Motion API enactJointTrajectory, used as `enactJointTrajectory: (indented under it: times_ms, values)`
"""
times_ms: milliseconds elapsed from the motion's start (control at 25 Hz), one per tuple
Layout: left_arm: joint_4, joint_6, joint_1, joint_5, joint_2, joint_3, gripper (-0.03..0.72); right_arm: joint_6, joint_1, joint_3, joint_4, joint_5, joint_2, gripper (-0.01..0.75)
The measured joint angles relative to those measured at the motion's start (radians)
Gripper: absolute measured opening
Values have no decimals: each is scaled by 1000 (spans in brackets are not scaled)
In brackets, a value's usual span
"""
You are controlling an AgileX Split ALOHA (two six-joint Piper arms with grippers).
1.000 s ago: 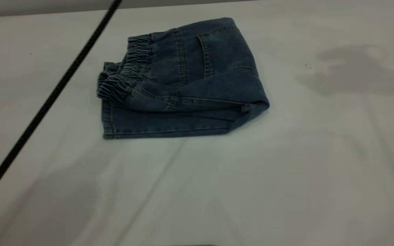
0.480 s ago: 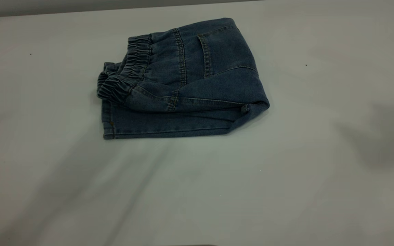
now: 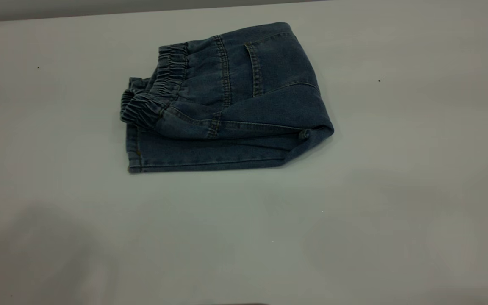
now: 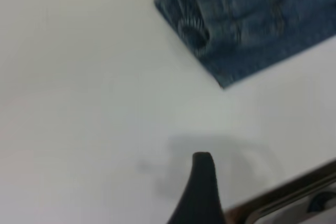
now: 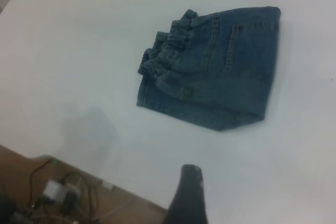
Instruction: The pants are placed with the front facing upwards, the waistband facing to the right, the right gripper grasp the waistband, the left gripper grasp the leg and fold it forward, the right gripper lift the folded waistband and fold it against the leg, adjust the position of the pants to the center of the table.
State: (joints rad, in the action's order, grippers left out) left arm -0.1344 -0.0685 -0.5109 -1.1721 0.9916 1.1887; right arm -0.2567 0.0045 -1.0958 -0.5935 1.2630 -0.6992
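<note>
Pants: the pants (image 3: pixel 231 99) lie folded into a compact bundle on the far half of the table, slightly left of the middle in the exterior view; a back pocket and tan stitching face up
Waistband: the waistband (image 3: pixel 155 91) sits ruched at the bundle's left end in the exterior view, lying on top of the folded leg layer, whose flat stitched hem shows along the near left edge
Table: the table (image 3: pixel 354 220) is a plain pale grey-white top; soft grey shadows fall on its near left part, and a few tiny dark specks dot the surface
Far edge: a darker grey band runs behind the table along the top of the exterior view
Left gripper: the left gripper (image 4: pixel 202 182) is out of the exterior view; its wrist camera shows only one dark fingertip above bare tabletop, well apart from the pants' (image 4: pixel 247 24) hem corner, so I cannot tell whether the fingers are spread or pressed together
Right gripper: the right gripper (image 5: pixel 190 192) is likewise out of the exterior view; one dark finger shows near the table's edge, well apart from the pants (image 5: pixel 215 66); its spread cannot be told
Beyond the table: the right wrist view shows a brown surface past the table edge with cables and small fittings (image 5: pixel 58 192), too blurred to name
</note>
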Motion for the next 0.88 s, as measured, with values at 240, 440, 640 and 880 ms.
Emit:
enactJointTrajectory:
  times_ms: [240,440,640,880]
  values:
    - [-2,-35,0,0,-530,-297,587,23,0,173,27,9,332,587]
    - [-30,-39,0,0,-864,-416,587,90,0,290,191,13,478,587]
    - [-34,-43,0,0,-937,-490,587,101,0,427,297,6,549,587]
    - [-63,-37,0,0,-935,-632,587,49,0,587,337,-54,635,587]
